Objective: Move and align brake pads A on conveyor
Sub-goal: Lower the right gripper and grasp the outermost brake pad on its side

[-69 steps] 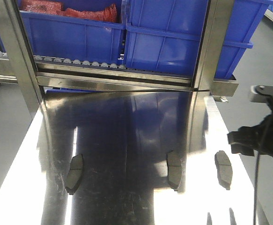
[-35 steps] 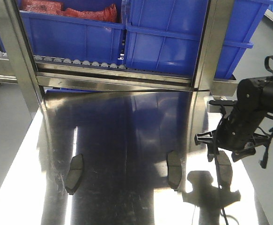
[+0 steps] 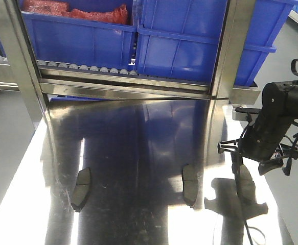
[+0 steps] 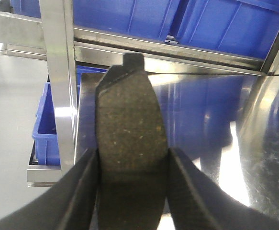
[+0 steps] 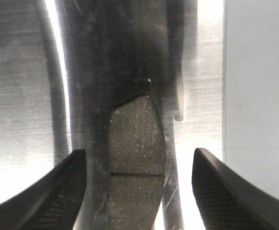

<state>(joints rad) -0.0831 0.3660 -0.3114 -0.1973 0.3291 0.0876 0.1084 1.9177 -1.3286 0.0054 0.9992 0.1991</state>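
One brake pad point(image 5: 137, 139), pointing to 12 o'clock, is straddled by the spread right pincer point(image 5: 138, 152); another pad point(image 4: 129, 115) is pinched by the left pincer point(image 4: 132, 160).

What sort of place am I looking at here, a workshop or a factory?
Probably a factory parts station: blue bins sit on a roller rack behind a shiny steel tabletop, with brake pads laid on it.

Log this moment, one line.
left gripper: shut on held brake pad | right gripper: open, astride rightmost brake pad on steel tabletop
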